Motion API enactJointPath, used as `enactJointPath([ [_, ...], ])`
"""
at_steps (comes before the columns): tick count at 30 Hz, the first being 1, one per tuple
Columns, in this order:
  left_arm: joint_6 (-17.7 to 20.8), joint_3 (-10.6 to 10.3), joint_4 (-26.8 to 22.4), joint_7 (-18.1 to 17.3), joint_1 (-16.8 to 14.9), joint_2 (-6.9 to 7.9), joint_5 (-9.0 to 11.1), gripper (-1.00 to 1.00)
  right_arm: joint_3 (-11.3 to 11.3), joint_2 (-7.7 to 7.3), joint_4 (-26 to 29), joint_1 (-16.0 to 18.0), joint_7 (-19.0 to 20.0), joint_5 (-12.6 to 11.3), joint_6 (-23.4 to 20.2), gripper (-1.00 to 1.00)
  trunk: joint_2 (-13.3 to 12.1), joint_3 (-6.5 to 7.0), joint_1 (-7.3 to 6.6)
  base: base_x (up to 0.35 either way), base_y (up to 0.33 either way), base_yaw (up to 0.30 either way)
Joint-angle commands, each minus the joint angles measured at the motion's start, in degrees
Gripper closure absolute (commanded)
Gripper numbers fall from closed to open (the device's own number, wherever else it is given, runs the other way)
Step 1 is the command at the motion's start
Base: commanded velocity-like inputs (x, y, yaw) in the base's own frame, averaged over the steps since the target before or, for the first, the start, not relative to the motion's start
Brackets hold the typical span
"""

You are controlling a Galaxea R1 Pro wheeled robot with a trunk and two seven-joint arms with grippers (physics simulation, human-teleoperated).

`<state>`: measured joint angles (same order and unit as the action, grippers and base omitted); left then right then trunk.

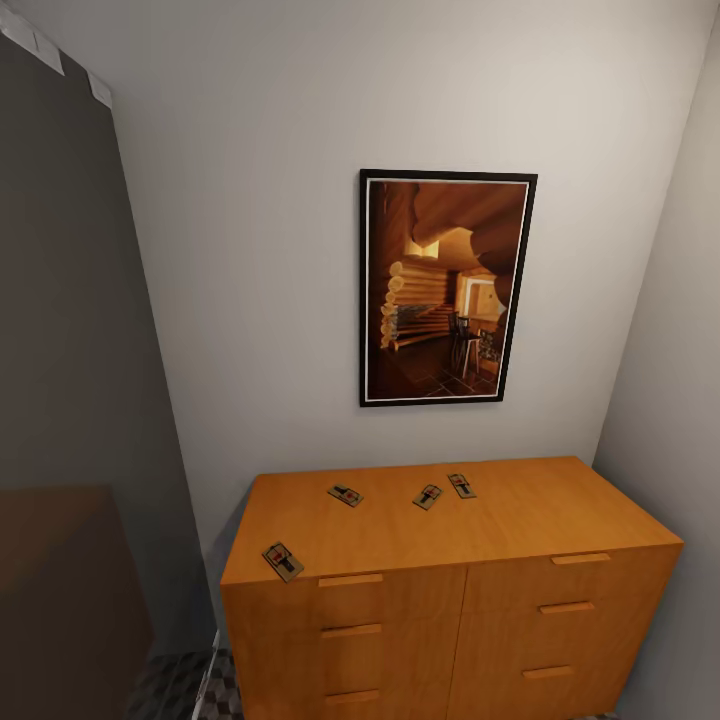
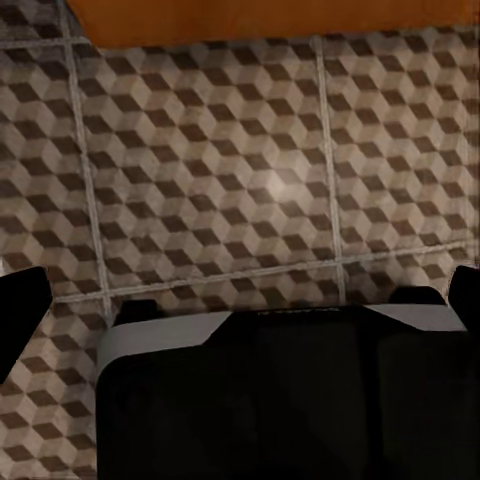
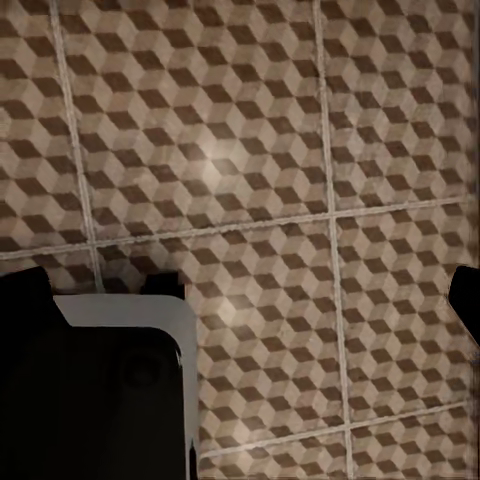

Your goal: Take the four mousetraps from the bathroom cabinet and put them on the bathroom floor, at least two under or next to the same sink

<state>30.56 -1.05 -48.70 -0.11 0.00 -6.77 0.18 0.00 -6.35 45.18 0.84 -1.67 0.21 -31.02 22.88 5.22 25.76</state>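
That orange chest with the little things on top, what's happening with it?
Nothing is being handled yet. Four mousetraps lie on top of the cabinet: one near its front left corner, three farther back, below a framed picture. Both wrist cameras look down at the patterned bathroom floor, and no trap is on it.

Soft even indoor light, pale glare spots on the bathroom floor [image 3: 215, 165], slightly blurry renders, dim left side.

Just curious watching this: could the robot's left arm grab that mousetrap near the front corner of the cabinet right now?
Probably not yet. The mousetrap lies unobstructed on the cabinet top, but the left gripper hangs low, pointing at the bathroom floor; the arm must rise first.
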Motion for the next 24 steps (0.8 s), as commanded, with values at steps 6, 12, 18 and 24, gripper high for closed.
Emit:
enactJointPath([
  [6, 6.89, -3.95, -10.38, -0.08, 0.00, -0.66, -0.15, -1.00, -0.52, -0.54, 11.51, -0.01, -0.10, -0.16, -7.49, -1.00, 0.04, -0.04, 0.02, 0.000, 0.000, 0.000],
  [12, 11.73, -8.05, -19.06, -0.08, 0.00, -1.07, -0.17, -1.00, -1.91, -0.86, 17.25, 0.03, -0.15, -0.02, -10.94, -1.00, 0.04, -0.04, 0.02, 0.000, 0.000, 0.000],
  [18, 17.36, -10.70, -28.78, -0.08, -0.02, -2.10, -0.18, -1.00, -2.89, -1.34, 23.38, 0.17, -0.54, 0.27, -12.69, -1.00, 0.04, -0.04, 0.02, 0.000, 0.000, 0.000],
  [24, 21.99, -11.43, -32.71, -0.13, -1.63, -2.69, 0.08, -1.00, -3.19, -1.77, 28.53, 1.21, -0.85, 0.42, -14.28, -1.00, 0.04, -0.04, 0.02, 0.000, 0.000, 0.000],
])
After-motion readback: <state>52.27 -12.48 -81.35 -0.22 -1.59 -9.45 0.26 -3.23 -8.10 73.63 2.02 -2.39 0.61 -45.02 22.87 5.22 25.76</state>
